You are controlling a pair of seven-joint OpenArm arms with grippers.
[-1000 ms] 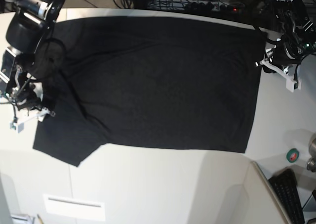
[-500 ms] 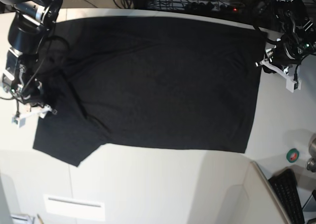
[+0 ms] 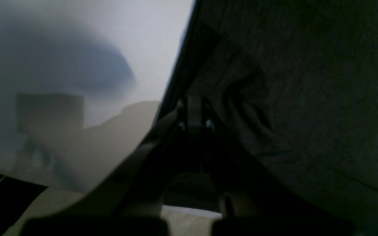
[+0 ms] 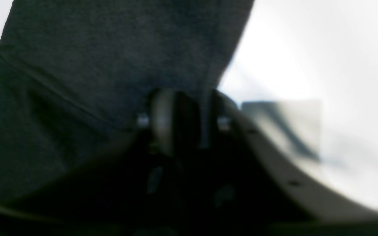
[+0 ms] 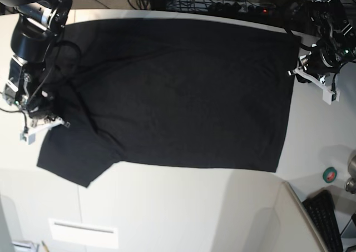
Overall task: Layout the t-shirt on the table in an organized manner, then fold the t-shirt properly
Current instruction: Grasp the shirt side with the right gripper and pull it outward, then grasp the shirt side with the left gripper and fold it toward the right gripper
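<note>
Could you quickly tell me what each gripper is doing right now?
Left gripper: shut on the t-shirt edge.
Right gripper: closing on the t-shirt's edge.

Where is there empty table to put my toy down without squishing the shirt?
The biggest bare patch of table lies below the t-shirt hem, between the white vent panel and the keyboard. A narrower strip runs beside the shirt under the left gripper. Near the right gripper it is crowded.

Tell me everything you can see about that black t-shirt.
The t-shirt is plain black knit cloth, spread nearly flat on the off-white table, short sleeve pointing toward the near left corner. Soft wrinkles run near that sleeve. No graphic shows. The right gripper pinches its sleeve-side edge; the left gripper grips the opposite edge.
</note>
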